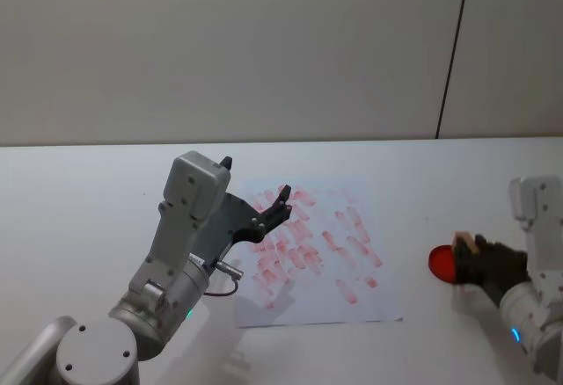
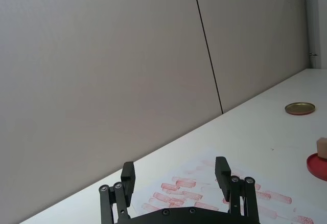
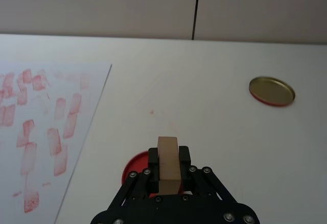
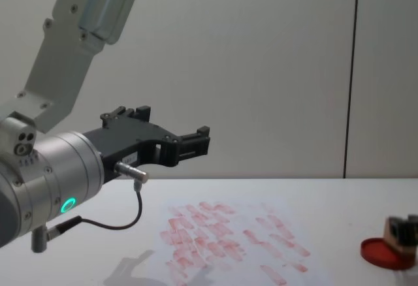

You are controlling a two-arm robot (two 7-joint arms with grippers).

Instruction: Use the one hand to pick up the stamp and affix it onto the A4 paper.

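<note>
With the right tool clamped on the stamp over the red ink pad at the right of the bench, the A4 paper lies just to its left, where the left tool hovers, jaws apart, above the sheet's left half.

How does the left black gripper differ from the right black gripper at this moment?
The left black two-fingered gripper is open and empty; the right black two-fingered gripper is shut on the small tan wooden stamp.
The left gripper is raised above the white A4 paper with red marks; the right gripper is low, at the round red ink pad.
The left wrist glows green, the right wrist blue.
Both have black fingers on silver wrists.
</note>
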